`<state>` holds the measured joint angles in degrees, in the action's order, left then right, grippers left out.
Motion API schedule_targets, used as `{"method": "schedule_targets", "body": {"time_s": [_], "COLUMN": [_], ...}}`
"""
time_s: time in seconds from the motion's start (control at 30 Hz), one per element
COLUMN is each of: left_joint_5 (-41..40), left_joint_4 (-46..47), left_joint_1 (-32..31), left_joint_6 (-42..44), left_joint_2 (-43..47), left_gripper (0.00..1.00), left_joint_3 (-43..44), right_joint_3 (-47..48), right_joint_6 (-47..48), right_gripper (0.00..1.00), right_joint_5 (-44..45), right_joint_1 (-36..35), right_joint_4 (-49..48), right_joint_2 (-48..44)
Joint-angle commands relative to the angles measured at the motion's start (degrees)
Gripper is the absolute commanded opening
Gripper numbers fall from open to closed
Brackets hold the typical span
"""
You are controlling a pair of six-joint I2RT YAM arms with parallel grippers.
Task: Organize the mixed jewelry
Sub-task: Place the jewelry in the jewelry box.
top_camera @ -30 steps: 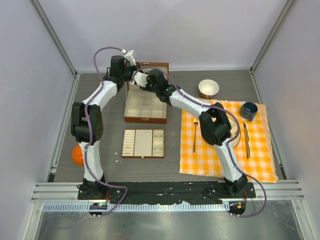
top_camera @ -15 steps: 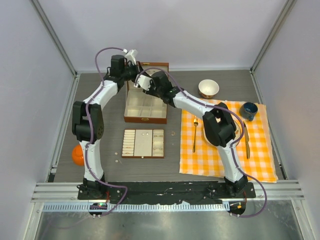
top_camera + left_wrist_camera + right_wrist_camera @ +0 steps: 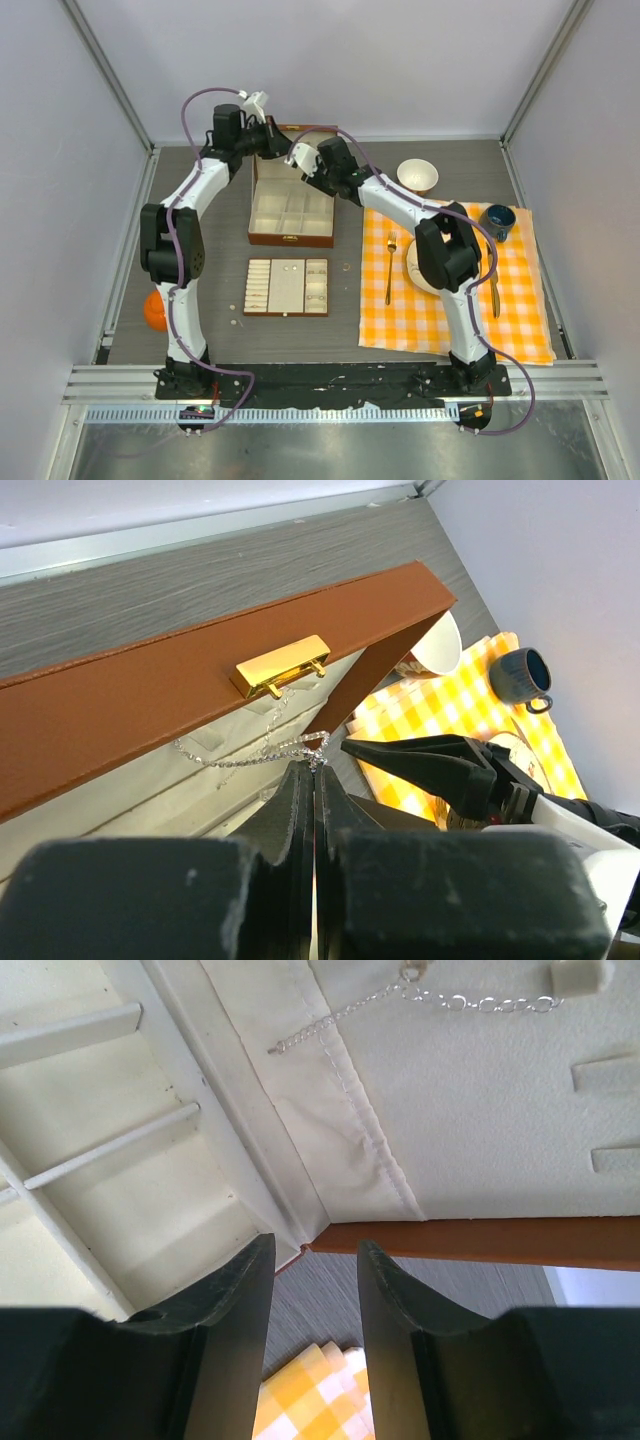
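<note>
The step in hand looks like putting the thin chain necklace [image 3: 250, 758] inside the lid of the brown wooden box [image 3: 290, 238]. The box stands open on the worktop [image 3: 200, 200], at 12 o'clock from the cream-lined tray [image 3: 290, 295]. Both arms reach to the 12 o'clock end of the box, where the lid [image 3: 150, 695] stands up.

The left claw [image 3: 312, 770] is pressed together and pinches one end of the necklace at its tip. From there the chain runs to 9 o'clock and up to 12 o'clock, toward the gold clasp [image 3: 280, 665] on the lid's edge. In the right wrist view, part of the chain lies against the pale lining of the lid.

The right claw [image 3: 315, 1250] is spread apart and pinches nothing. It hangs just beside the lower corner of the lid.

Next, I think the left claw must bring its end of the chain to a hook in the lid and then let go gently. The chain is thin and floppy, so it could slip or tangle.

A few tiny pieces wait on the worktop near the tray, like a small ring [image 3: 346, 267] at 3 o'clock of it.
</note>
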<state>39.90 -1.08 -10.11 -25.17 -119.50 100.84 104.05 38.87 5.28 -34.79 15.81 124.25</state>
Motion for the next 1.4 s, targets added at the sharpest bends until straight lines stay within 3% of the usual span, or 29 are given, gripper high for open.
{"method": "schedule_targets", "body": {"time_s": [0.0, 0.4, 1.37], "left_joint_5": [0.0, -0.7, -1.1], "left_joint_4": [1.2, -0.9, -2.0], "left_joint_1": [0.1, 0.2, 0.4], "left_joint_6": [1.3, 2.7, 3.5], "left_joint_2": [2.7, 1.0, 0.1], "left_gripper": [0.00, 0.00, 0.00], "left_joint_3": [2.3, 3.8, 4.5], "right_joint_3": [2.8, 7.8, 9.0], "right_joint_6": [-0.7, 2.9, 8.9], "right_gripper": [0.44, 0.45, 0.45], "right_joint_5": [0.4, 3.3, 6.3], "right_joint_1": [-0.3, -0.2, -0.1], "right_joint_4": [-0.9, -3.2, -8.6], "right_joint_2": [-2.7, 2.6, 7.6]}}
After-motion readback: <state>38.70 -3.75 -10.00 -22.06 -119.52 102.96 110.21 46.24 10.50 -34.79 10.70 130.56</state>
